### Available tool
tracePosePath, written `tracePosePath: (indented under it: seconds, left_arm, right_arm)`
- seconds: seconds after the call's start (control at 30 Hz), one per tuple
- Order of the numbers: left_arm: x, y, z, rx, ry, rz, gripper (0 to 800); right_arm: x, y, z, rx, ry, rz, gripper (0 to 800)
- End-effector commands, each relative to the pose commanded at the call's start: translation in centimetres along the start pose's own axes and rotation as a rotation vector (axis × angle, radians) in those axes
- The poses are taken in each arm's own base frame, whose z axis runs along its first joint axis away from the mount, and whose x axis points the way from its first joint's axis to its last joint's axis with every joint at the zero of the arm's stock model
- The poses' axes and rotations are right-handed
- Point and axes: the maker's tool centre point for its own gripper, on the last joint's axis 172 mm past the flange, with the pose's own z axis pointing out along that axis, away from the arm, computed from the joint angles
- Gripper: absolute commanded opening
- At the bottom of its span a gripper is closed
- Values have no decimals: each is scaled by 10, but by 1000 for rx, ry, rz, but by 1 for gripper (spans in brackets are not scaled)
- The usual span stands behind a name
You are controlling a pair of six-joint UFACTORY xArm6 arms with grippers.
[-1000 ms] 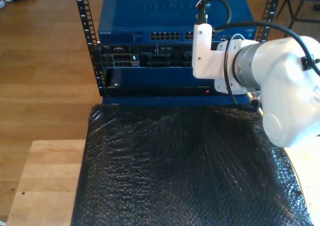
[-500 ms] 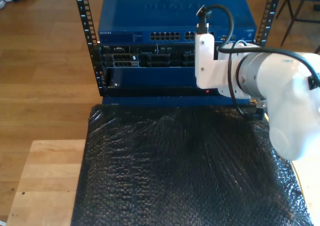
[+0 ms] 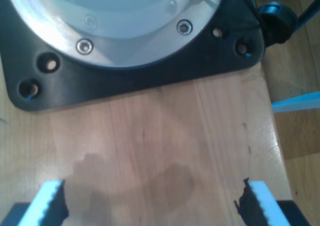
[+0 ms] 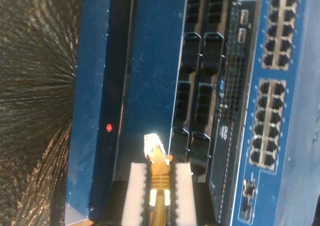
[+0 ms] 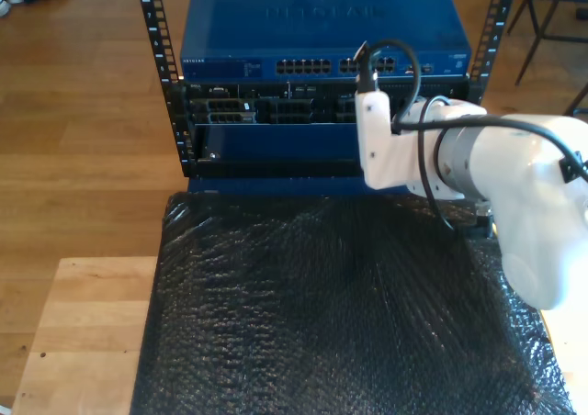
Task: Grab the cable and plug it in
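First wrist view: my first gripper [image 3: 150, 206] low over bare wooden table [image 3: 165, 151], white fingers [image 3: 50, 203] spread wide, holding nothing, cut off at the frame edge. Black base plate [image 3: 130, 81] just beyond, only partly in frame.

Second wrist view: my second gripper [image 4: 159, 196] with fingers [image 4: 134, 193] closed narrow on the cable [image 4: 159, 186]; clear plug [image 4: 152, 147] poking out, close to the blue switch rack [image 4: 150, 61] but apart from it. Rows of ports [image 4: 267, 121] farther off, blurred.

Exterior view: white arm [image 5: 478, 176] at the exterior view's right, hiding gripper and cable. Black bubble wrap [image 5: 331, 314] open and clear.
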Motion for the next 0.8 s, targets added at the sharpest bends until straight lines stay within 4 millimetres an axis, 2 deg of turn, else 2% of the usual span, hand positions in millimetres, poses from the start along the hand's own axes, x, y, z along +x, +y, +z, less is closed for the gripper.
tracePosePath:
  seconds: [0.2,0.3,0.47,0.53,0.67,0.8]
  left_arm:
    - [0,0,0,0,0,0,800]
    - [0,0,0,0,-2,0,800]
    - [0,0,0,0,0,0,800]
    - [0,0,0,0,-2,0,800]
    - [0,0,0,0,-2,0,800]
    - [0,0,0,0,-2,0,800]
  right_arm:
    - [2,2,-1,-17,8,4,0]
    - [7,13,-4,-76,35,7,0]
    - [1,20,-5,-141,53,25,0]
    - [1,15,-5,-146,58,29,1]
    - [0,25,-13,-210,77,40,1]
    - [-7,11,-14,-215,75,66,2]
